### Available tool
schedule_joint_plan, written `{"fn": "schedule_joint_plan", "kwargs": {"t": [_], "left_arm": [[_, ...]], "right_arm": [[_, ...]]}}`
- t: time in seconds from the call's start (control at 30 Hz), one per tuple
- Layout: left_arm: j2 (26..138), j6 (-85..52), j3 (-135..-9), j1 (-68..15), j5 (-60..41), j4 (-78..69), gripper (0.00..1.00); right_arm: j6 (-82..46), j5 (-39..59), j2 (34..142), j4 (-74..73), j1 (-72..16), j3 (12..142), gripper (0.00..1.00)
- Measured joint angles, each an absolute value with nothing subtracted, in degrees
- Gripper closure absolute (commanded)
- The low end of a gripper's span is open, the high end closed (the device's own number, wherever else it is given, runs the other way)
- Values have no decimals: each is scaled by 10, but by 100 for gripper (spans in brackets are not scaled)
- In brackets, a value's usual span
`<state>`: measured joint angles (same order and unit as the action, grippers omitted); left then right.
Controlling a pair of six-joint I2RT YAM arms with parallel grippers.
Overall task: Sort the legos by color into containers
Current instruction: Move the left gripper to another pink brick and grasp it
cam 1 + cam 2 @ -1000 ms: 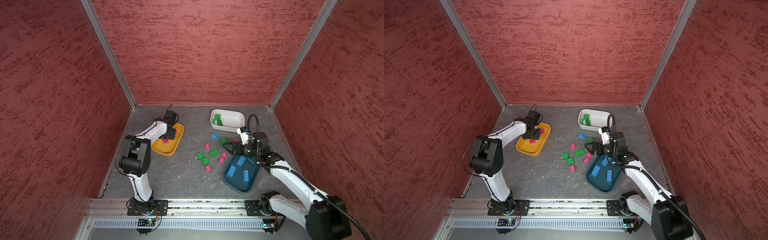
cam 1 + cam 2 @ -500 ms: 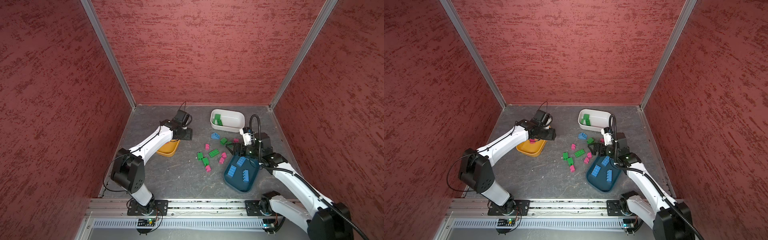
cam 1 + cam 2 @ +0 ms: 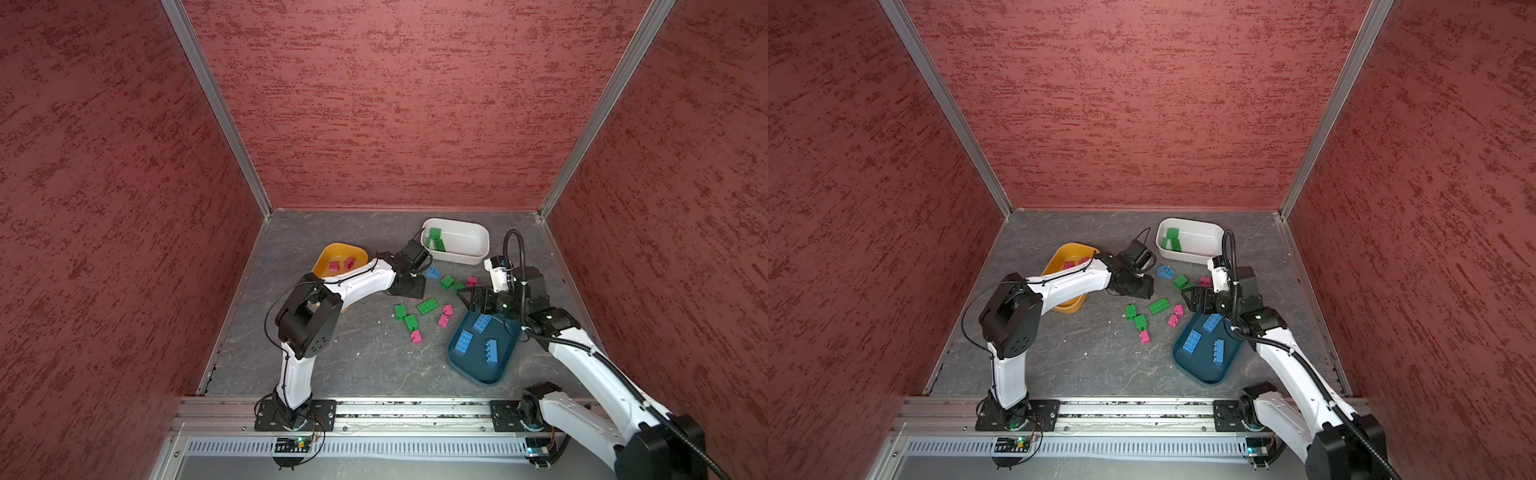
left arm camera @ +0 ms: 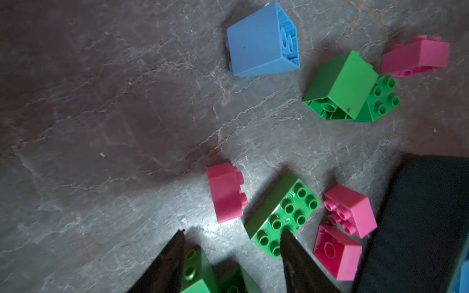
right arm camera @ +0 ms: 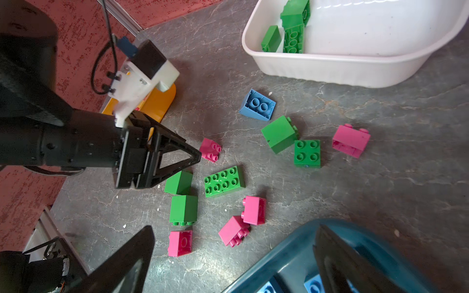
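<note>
Legos (image 3: 428,306): approx a dozen lie loose on the table (image 3: 353,353) mid-scene, and the rest are in bins. My left gripper (image 4: 232,230) hangs just above them, jaws partway apart w/ nothing btwn. My right gripper (image 5: 234,227) hovers over the rim of the teal bin (image 5: 284,238), jaws spread wide, also empty. Nearest my left tips is a pink brick (image 4: 225,192) on its side, studs pointing sideways. Just beside it is a green 2x4 (image 4: 281,215), studs up, w/ two more pink ones at its far end. Further out a blue sloped piece (image 4: 261,40) lies tipped over, hollow underside showing. I'd guess they're all light, rigid, hard plastic w/ smooth, glossy walls, so not fragile but apt to squirt out of a skewed pinch. Best hold IMO is square across two flat opposite walls, never over the studs. On the 2x4 go across the short width, and on the slope across its parallel faces. Beyond those, the yellow bin (image 3: 328,249) has pink, the white bin (image 3: 457,255) has green, and the teal has blue.
</note>
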<state>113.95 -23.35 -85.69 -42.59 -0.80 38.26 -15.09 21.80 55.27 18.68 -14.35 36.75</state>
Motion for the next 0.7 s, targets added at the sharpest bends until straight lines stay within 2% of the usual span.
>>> {"fn": "schedule_joint_plan", "kwargs": {"t": [0.3,0.47,0.7], "left_arm": [[1197,-233,-891,-434,37,381,55],[1210,-232,-895,-439,47,379,67],[1220,-223,-896,-439,48,381,76]], "right_arm": [[-141,212,548,197,-137,368,1],[-135,212,548,199,-136,368,1],[-130,211,543,205,-133,368,1]]}}
